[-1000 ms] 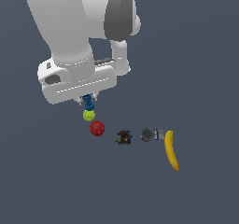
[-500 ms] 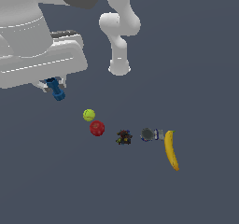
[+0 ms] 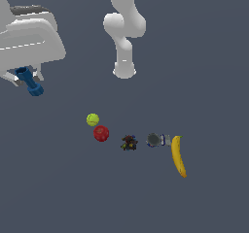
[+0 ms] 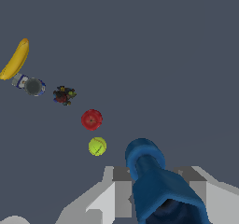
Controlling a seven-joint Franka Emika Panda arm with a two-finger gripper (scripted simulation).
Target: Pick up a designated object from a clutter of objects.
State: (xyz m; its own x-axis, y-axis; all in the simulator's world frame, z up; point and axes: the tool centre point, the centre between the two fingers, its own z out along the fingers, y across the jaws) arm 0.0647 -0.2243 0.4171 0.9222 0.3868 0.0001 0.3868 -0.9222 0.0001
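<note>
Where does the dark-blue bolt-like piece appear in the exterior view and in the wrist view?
Exterior view: the blue piece is at the far left, raised off the surface, clamped in the hand.
Wrist view: the blue piece fills the near foreground between the fingers.
Shared landmark: the yellow-green ball, the item of the row on the surface that is nearest to the blue piece in both views, with the red ball beside it.

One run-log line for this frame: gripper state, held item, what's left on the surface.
gripper: shut on blue bolt | lifted clear | surface: yellow-green ball, red ball, dark lump, grey round item, banana
</note>
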